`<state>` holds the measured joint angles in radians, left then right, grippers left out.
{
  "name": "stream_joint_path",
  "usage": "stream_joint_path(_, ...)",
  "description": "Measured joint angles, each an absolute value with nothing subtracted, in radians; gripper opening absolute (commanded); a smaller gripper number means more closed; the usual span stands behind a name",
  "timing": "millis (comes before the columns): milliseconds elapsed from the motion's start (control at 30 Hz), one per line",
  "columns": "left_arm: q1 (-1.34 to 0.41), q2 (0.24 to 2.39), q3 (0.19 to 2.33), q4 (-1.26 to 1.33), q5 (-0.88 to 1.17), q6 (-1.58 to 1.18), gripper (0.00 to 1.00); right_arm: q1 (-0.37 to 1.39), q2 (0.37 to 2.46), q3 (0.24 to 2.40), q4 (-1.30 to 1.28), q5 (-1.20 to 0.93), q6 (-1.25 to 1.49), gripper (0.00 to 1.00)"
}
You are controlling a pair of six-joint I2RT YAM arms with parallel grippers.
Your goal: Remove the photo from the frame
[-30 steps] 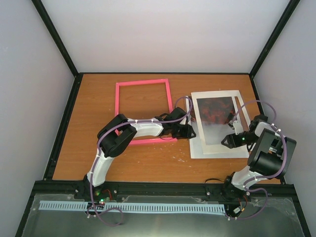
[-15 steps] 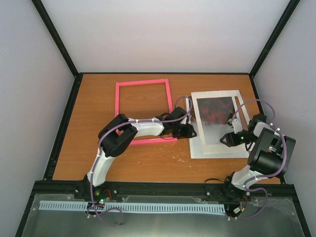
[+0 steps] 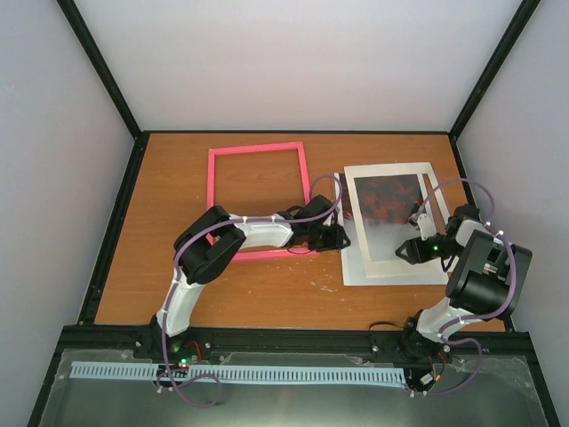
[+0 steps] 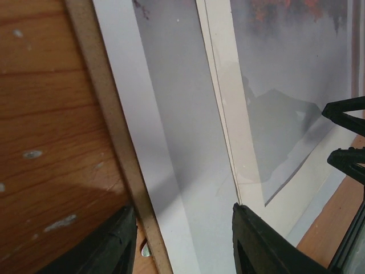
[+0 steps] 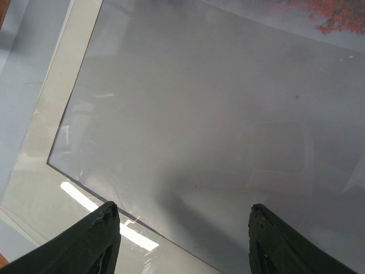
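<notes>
The pink frame (image 3: 258, 149) lies flat at the table's back left, with bare wood showing through its opening. To its right lies a stack of sheets with a cream mat on top of the photo, dark red-black at the far end and pale grey at the near end. The photo (image 5: 217, 114) fills the right wrist view, where my right gripper (image 5: 182, 234) hovers open over its pale near edge. My left gripper (image 4: 182, 240) is open at the stack's left edge, its jaws either side of a brown board edge (image 4: 108, 142) and a white sheet (image 4: 165, 148). Neither holds anything.
A cream mat (image 4: 225, 103) borders the photo (image 4: 285, 85). The right gripper's fingertips (image 4: 348, 137) show at the right of the left wrist view. Both grippers, left (image 3: 340, 237) and right (image 3: 409, 253), flank the stack's near half. Black rails edge the table.
The left wrist has drawn back slightly to the left from the stack's edge. The right gripper has barely moved. The sheets and the frame lie as before.
</notes>
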<state>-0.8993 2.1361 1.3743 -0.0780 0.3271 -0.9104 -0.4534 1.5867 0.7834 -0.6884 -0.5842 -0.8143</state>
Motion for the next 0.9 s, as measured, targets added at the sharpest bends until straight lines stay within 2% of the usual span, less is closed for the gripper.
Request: stream_joint_path(900, -0.929, 2.092, 1.366, -0.063, 0.300, -0.917, 0.47, -0.449, 1.598, 0.785, -0.679, -0.596, -0.814, 0.61)
